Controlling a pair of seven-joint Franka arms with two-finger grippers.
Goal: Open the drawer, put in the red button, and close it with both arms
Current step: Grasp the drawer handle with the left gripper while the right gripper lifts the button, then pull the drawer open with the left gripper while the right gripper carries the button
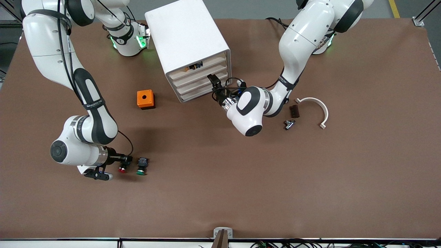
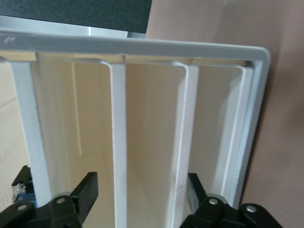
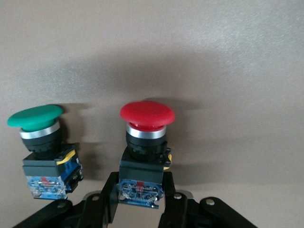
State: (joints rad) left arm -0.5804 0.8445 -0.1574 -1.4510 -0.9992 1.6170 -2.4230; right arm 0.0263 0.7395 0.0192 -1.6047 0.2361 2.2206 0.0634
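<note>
The red button lies low by the table near the front camera, at the right arm's end; in the right wrist view its red cap points away from the jaws. My right gripper is shut on its blue-grey terminal end. The white cabinet stands farther from the front camera, its four fronts facing my left gripper. The drawer is the second front and sits pushed in. My left gripper is open right at the fronts, its jaws spanning two middle fronts, gripping nothing.
A twin button with a green cap lies beside the red one, also seen in the right wrist view. An orange box sits beside the cabinet. A white curved part, a dark block and a small metal piece lie toward the left arm's end.
</note>
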